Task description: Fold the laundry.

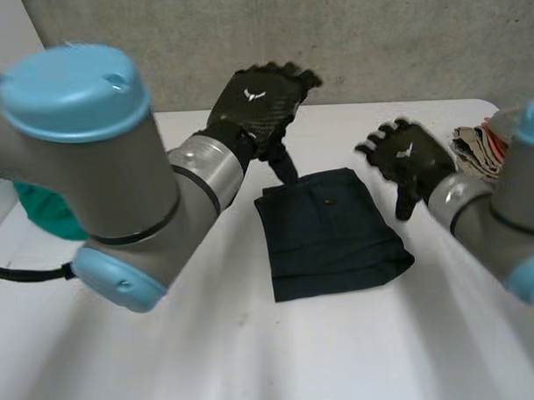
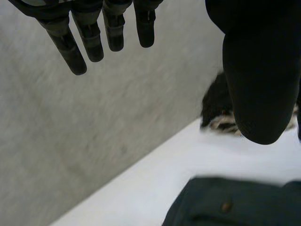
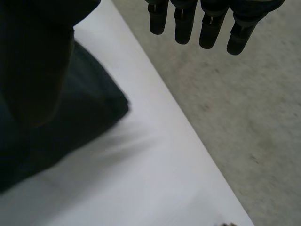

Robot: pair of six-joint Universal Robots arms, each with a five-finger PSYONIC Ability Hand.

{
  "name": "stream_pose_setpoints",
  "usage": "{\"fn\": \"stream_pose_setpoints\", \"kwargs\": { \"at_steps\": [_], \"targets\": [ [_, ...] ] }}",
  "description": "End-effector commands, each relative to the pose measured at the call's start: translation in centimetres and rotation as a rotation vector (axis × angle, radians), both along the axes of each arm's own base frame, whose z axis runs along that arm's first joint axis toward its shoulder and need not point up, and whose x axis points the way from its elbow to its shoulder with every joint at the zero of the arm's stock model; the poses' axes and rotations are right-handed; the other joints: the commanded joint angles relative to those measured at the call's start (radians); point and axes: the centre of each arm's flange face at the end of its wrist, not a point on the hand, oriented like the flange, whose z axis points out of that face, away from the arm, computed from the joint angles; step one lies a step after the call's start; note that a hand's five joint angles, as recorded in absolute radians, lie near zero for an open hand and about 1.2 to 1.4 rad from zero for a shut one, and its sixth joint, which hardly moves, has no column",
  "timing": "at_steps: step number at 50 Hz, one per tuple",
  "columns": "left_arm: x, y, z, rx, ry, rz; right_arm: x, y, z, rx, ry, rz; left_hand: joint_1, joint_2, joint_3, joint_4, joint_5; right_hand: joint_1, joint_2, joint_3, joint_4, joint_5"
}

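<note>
Dark garment (image 1: 330,233) lies folded into a rough rectangle at the middle of the white bench (image 1: 255,358). It is flat, and a small button (image 2: 226,206) shows on its upper face towards the far edge. Neither hand holds it.

At about 2 o'clock from the garment, the right hand (image 1: 406,160) hovers over the bench. Its fingers (image 3: 183,23) are straight, set wide from the thumb and holding nothing.

At about 11 o'clock, by the garment's far left corner, is the left hand (image 1: 259,104). Its fingers (image 2: 89,42) are also straight and wide apart from the thumb (image 2: 258,84), with nothing between them.

At 9 o'clock, a green cloth (image 1: 48,212) shows beside the bench's left edge, partly hidden behind the left arm.

Farther out at 2 o'clock, beyond the right hand, a pile of folded light cloths (image 1: 476,149) sits near the far right corner. A grey wall (image 1: 375,38) stands behind the bench.
</note>
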Motion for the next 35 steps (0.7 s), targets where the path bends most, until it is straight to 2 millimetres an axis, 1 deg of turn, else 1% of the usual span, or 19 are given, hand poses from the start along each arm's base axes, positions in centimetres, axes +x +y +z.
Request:
{"fn": "stream_pose_setpoints", "kwargs": {
  "at_steps": [1, 2, 4, 7, 11, 12, 14, 19, 26, 28, 29, 30, 31, 34, 35],
  "targets": [
    [1.0, 1.6, 1.1, 0.003, -0.007, -0.191, -0.2, 6.1, -4.5, 0.184, -0.004, 0.076, -0.050, -0.044, -0.045, -0.039, -0.045, -0.017, -0.015, -0.030, -0.036, -0.042],
    [1.4, 1.9, 1.2, 0.009, -0.013, -0.220, -0.2, 6.6, -5.0, 0.201, -0.016, 0.075, -0.050, -0.044, -0.045, -0.039, -0.045, -0.017, -0.015, -0.030, -0.036, -0.042],
    [1.7, 2.3, 1.1, 0.019, -0.017, -0.251, -0.2, 7.3, -6.0, 0.217, -0.052, 0.074, -0.050, -0.044, -0.045, -0.039, -0.045, -0.017, -0.015, -0.030, -0.036, -0.042],
    [1.9, 3.0, 0.8, 0.044, -0.018, -0.305, -0.1, 7.4, -6.7, 0.183, -0.090, 0.070, -0.050, -0.044, -0.045, -0.039, -0.045, -0.017, -0.015, -0.030, -0.036, -0.042],
    [1.9, 3.3, 0.0, 0.084, -0.017, -0.323, 0.1, 6.6, -7.5, 0.109, -0.132, 0.064, -0.050, -0.044, -0.045, -0.039, -0.045, -0.017, -0.015, -0.030, -0.036, -0.042],
    [1.9, 3.3, -0.1, 0.089, -0.016, -0.325, 0.2, 6.3, -8.5, 0.103, -0.135, 0.066, -0.050, -0.044, -0.045, -0.039, -0.045, -0.017, -0.015, -0.030, -0.036, -0.042],
    [2.0, 3.5, -0.5, 0.102, -0.019, -0.328, 0.5, 5.8, -9.2, 0.085, -0.142, 0.064, -0.050, -0.044, -0.045, -0.039, -0.045, -0.017, -0.015, -0.030, -0.036, -0.042],
    [1.9, 3.8, -0.9, 0.113, -0.022, -0.334, 1.5, 4.0, -9.5, -0.011, -0.160, 0.055, -0.050, -0.044, -0.045, -0.039, -0.045, -0.017, -0.015, -0.030, -0.036, -0.042],
    [1.9, 3.8, -0.9, 0.113, -0.020, -0.335, 2.7, 1.9, -10.3, -0.033, -0.177, 0.054, -0.050, -0.044, -0.045, -0.039, -0.045, -0.008, -0.006, -0.021, -0.026, -0.032],
    [1.9, 3.8, -0.9, 0.113, -0.020, -0.335, 3.2, 1.3, -10.3, -0.042, -0.183, 0.061, -0.050, -0.044, -0.045, -0.039, -0.045, 0.498, 0.500, 0.485, 0.480, 0.474],
    [1.8, 3.8, -0.9, 0.112, -0.020, -0.335, 3.2, 1.0, -10.1, -0.049, -0.187, 0.060, -0.050, -0.044, -0.045, -0.039, -0.045, 0.713, 0.715, 0.700, 0.694, 0.689],
    [1.8, 3.8, -0.9, 0.112, -0.020, -0.335, 3.3, 0.9, -10.0, -0.053, -0.191, 0.062, -0.050, -0.044, -0.045, -0.039, -0.045, 1.000, 1.002, 0.987, 0.981, 0.976],
    [1.8, 3.8, -0.9, 0.112, -0.020, -0.335, 3.4, 0.7, -9.6, -0.066, -0.200, 0.072, -0.050, -0.044, -0.045, -0.039, -0.045, 1.202, 1.204, 1.189, 1.184, 1.178],
    [1.8, 3.8, -0.7, 0.105, -0.016, -0.337, 3.7, 0.1, -8.7, -0.092, -0.223, 0.075, -0.050, -0.044, -0.045, -0.039, -0.045, 1.204, 1.206, 1.191, 1.186, 1.180],
    [1.8, 3.8, -0.7, 0.102, -0.015, -0.335, 3.8, -0.5, -7.8, -0.117, -0.242, 0.074, -0.050, -0.044, -0.045, -0.039, -0.045, 1.204, 1.206, 1.191, 1.186, 1.180]
  ]
}}
